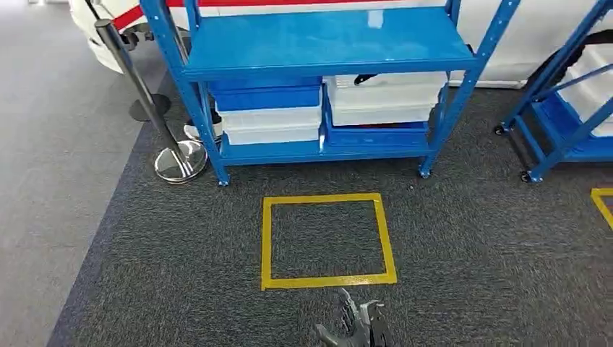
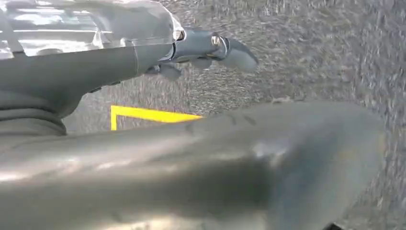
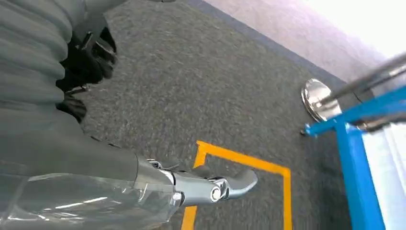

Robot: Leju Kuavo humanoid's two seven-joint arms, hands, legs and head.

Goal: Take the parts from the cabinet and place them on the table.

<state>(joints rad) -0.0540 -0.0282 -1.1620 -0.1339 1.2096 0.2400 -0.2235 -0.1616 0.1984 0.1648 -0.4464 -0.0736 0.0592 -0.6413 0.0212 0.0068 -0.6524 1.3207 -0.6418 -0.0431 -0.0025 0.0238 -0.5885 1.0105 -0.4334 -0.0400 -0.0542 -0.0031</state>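
Nearest the head camera, a hand (image 1: 354,329) hangs low over the grey carpet (image 1: 463,253) with fingers apart and nothing in them; it is the right hand. In the wrist views the left hand (image 2: 206,50) and right hand (image 3: 210,187) both look empty, fingers loosely extended. The parts presumably sit in the white bins (image 1: 387,97) on the blue cabinet (image 1: 325,43) (contents hidden). The approach probably goes best by stepping squarely into the yellow square (image 1: 327,241), facing the shelf.
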